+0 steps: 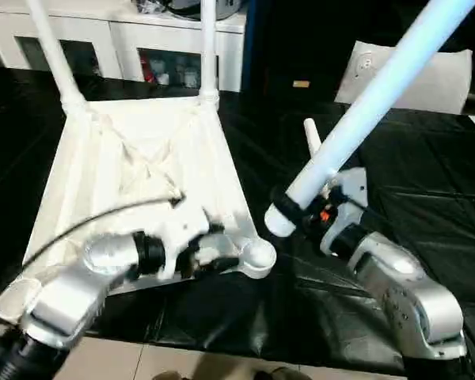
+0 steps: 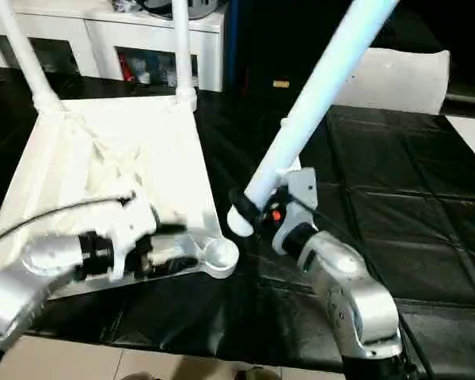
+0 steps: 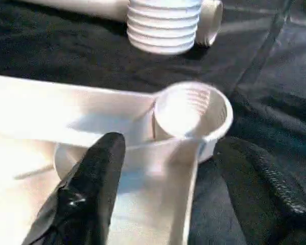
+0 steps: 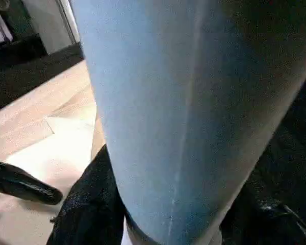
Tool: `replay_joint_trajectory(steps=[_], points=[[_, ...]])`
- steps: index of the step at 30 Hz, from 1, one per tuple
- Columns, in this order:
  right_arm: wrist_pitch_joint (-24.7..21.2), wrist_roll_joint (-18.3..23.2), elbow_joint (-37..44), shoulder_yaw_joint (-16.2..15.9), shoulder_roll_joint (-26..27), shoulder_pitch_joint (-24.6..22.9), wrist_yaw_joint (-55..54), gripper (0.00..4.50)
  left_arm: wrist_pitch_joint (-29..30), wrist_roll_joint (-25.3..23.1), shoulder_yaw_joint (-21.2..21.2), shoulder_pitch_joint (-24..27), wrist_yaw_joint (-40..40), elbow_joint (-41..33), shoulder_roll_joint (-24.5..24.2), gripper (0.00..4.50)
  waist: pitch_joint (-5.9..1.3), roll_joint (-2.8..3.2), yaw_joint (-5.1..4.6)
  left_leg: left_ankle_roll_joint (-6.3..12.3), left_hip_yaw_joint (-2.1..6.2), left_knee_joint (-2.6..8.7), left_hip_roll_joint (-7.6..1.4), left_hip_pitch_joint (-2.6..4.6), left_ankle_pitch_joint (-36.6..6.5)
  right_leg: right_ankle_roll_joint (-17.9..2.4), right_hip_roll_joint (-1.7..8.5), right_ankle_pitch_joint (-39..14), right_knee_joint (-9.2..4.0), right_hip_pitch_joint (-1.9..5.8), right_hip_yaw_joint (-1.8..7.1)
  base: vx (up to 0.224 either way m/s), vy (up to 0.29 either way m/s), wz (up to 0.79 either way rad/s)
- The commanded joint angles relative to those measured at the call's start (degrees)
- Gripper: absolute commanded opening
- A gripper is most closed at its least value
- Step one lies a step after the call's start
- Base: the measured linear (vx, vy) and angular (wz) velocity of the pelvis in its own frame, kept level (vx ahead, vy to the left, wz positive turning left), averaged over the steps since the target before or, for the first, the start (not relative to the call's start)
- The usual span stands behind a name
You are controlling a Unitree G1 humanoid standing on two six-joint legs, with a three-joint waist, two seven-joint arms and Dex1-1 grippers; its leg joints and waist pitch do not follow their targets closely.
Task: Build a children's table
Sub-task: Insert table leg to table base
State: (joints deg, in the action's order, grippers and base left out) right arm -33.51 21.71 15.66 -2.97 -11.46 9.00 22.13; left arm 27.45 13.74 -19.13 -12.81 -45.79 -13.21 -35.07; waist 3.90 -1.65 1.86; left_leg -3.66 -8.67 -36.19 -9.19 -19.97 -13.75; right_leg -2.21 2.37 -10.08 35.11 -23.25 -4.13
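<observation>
Table top [image 1: 142, 166] lay upside down on the black cloth [image 1: 427, 206], ribbed underside up. Two legs [image 1: 208, 47] already stood in the far corner sockets.

Right gripper [image 1: 301, 207] was clamped around a third leg [image 1: 364, 103] near its threaded end, leg tilted up and away to the right. The threaded end [image 3: 163, 25] hung just beside the near-right corner socket [image 3: 191, 115], not touching it, socket empty.

Left gripper [image 1: 210, 252] sat at the near edge of the top, right by that socket. One black finger [image 3: 84, 194] rested over the inside of the rim, the other outside it. It wasn't pinching the edge yet.

White cabinets with glass doors [image 1: 127, 47] stood behind the table.
</observation>
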Motion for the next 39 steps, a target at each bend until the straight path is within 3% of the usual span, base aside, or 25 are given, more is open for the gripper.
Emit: replay_joint_trajectory(steps=[1,7,13,26,39], points=[[0.04,-1.14,1.61,-0.28,-0.88,-0.6,-0.77,1.91,-1.37,-1.24,-1.14,0.48,-0.6,0.59,-0.1,2.88,-3.42,0.16,-0.13,0.31,0.86,5.05,-3.27,-0.24,-5.54,-3.85,5.49,-23.24,-5.17,2.95,3.79,0.0,0.0,0.0],[0.2,-1.8,1.46,-0.53,-1.73,-0.95,-0.36,1.91,-2.43,-3.42,-2.6,-0.06,-1.53,2.59,-0.47,2.49,-3.44,0.07,-0.2,0.48,0.92,5.01,-3.21,-0.26,-6.17,-3.28,5.51,-24.38,-5.32,2.94,3.78,0.0,0.0,0.0],[-0.29,-1.64,1.28,-0.72,-2.04,-0.91,-0.42,1.91,-0.79,-3.87,-2.97,-0.64,-2.01,3.44,-0.57,1.97,-3.52,0.19,-0.22,0.51,0.93,4.99,-3.34,-0.25,-5.53,-4.75,5.48,-21.49,-4.97,3.04,3.79,0.0,0.0,0.0],[-0.95,-1.7,1.56,-1.85,-2.43,-1.21,0.25,1.91,0.6,-4.4,-3.09,-1.22,-4.11,4.2,-0.84,0.83,-3.5,0.35,-0.17,0.58,0.96,4.98,-3.34,-0.21,-5.79,-4.99,5.54,-21.97,-5.05,3.07,3.8,0.0,0.0,0.0],[-1.15,-1.43,1.2,-1.81,-2.59,-0.64,0.39,1.91,0.05,-8.08,-4.07,-3.2,-4.66,6.71,-1.75,0.03,-3.6,0.21,-0.35,0.46,1.0,4.96,-3.37,-0.29,-5.19,-5.95,5.59,-20.13,-4.77,3.31,3.82,0.0,0.0,0.0]])
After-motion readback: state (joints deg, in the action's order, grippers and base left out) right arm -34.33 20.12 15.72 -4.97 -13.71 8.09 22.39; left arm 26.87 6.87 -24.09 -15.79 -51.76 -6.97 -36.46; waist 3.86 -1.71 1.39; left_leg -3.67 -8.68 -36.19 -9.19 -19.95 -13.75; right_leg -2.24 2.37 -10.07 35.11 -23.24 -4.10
